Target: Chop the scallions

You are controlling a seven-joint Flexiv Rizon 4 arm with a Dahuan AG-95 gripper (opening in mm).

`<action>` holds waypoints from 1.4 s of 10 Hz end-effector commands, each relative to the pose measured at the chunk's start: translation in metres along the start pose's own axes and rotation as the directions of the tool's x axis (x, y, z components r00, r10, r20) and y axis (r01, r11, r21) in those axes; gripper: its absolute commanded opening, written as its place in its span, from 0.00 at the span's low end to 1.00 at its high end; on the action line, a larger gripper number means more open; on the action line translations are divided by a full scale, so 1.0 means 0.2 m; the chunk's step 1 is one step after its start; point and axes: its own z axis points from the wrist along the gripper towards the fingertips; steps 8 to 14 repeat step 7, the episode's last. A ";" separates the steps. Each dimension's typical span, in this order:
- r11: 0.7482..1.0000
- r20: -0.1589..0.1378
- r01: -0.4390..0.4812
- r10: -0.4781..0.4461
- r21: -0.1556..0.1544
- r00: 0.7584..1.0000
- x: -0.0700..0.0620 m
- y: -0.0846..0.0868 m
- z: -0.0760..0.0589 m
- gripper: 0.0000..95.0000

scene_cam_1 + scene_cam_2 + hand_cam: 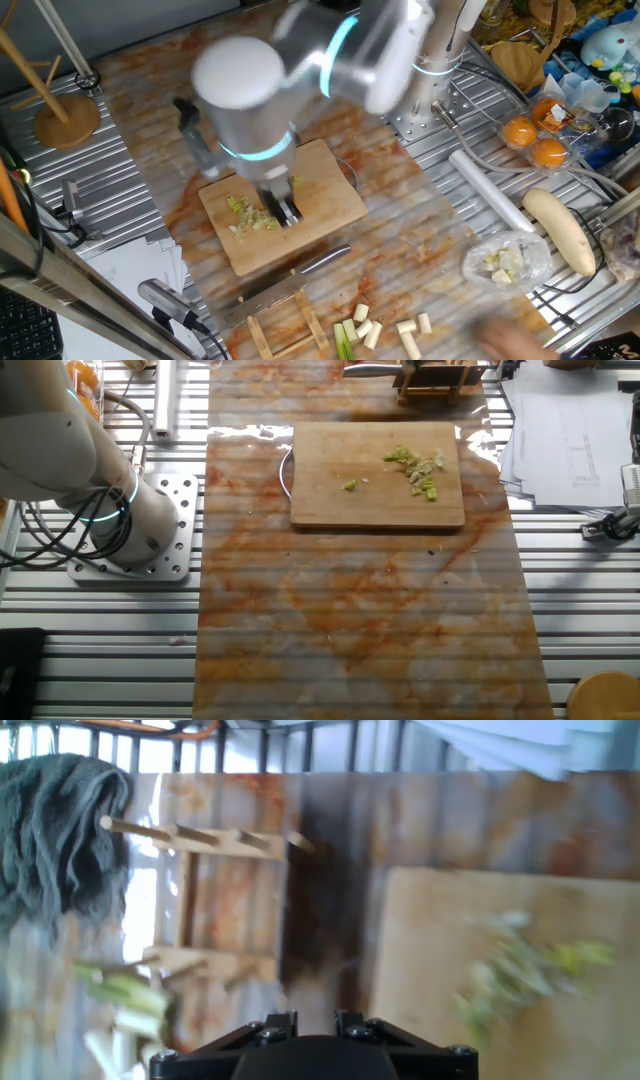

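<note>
Tiny yellow-green chopped scallion bits (250,215) lie on the wooden board (330,200); they also show in the other fixed view (415,468) and, blurred, in the hand view (520,970). Short pale scallion stalks (385,328) lie on the table near the front edge, and show in the hand view (120,995). My gripper (286,211) hangs well above the board. Its fingers stand a little apart with nothing between them (310,1020). The knife (300,275) rests in the wooden rack in front of the board. The gripper does not show in the other fixed view.
A wooden rack (285,330) stands beside the stalks. A plastic bag of pieces (505,262), a pale banana-shaped vegetable (560,230), a white tube (490,190) and oranges (535,140) lie to the right. A grey cloth (60,820) lies beyond the rack.
</note>
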 end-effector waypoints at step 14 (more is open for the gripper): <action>0.996 0.051 0.089 -0.088 -0.011 0.995 0.16 -0.33 0.14 0.00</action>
